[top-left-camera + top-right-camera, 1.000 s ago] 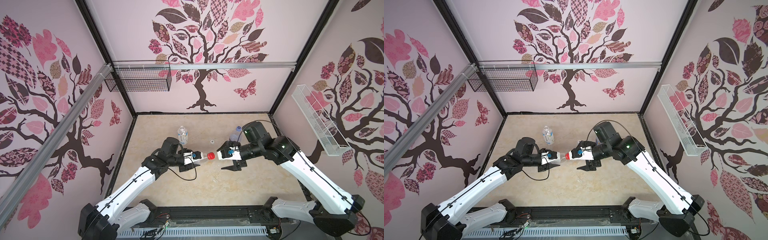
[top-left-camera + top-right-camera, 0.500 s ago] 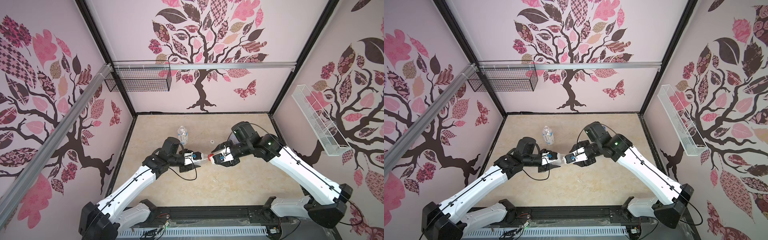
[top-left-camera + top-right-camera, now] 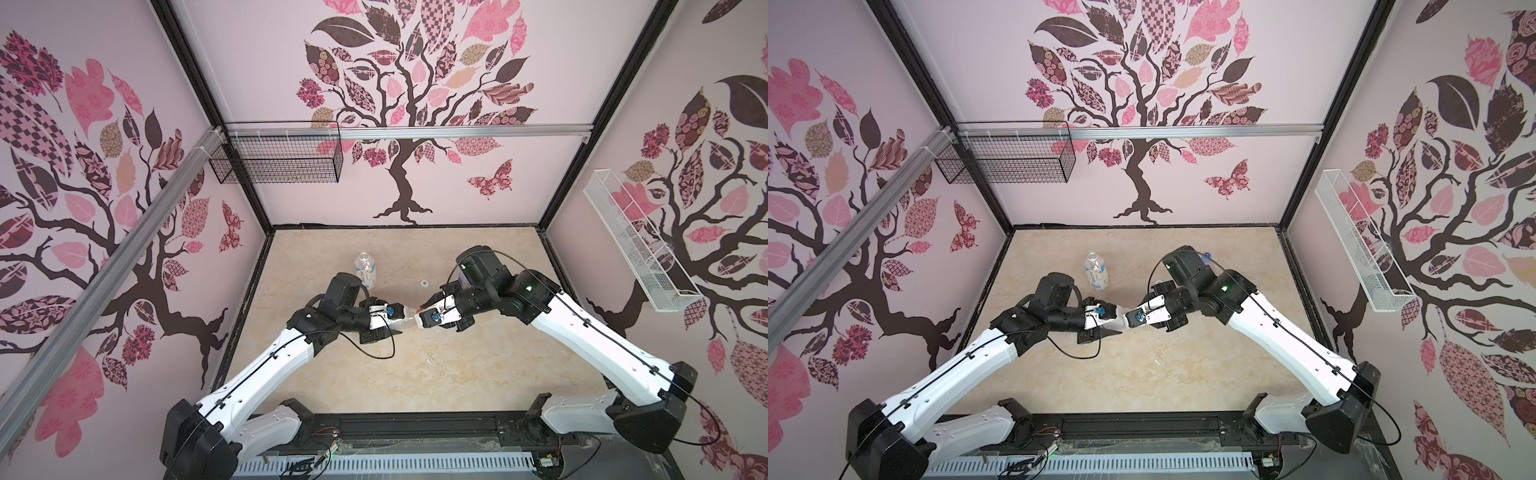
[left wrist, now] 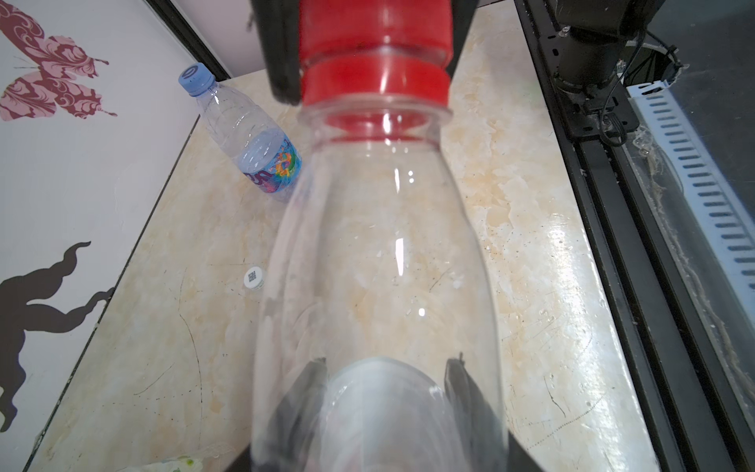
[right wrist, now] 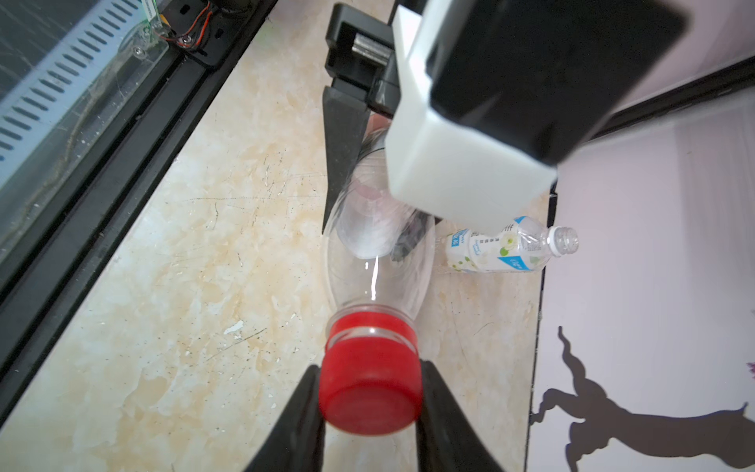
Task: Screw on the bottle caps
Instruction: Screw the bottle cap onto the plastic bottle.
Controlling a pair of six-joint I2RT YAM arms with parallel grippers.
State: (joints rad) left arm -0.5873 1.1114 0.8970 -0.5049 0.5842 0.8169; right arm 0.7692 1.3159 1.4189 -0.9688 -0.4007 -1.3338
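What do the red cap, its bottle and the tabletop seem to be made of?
The red cap looks like opaque plastic, smooth with a soft sheen. The bottle looks like thin clear plastic: the tabletop shows through it and bright streaks run along its wall. The tabletop is glossy, beige, marble-look, with veining and fine scratches; stone or laminate, I cannot tell.

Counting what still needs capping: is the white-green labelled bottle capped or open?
Open: the white-green labelled bottle has a bare threaded mouth in the right wrist view; the white cap lies apart.
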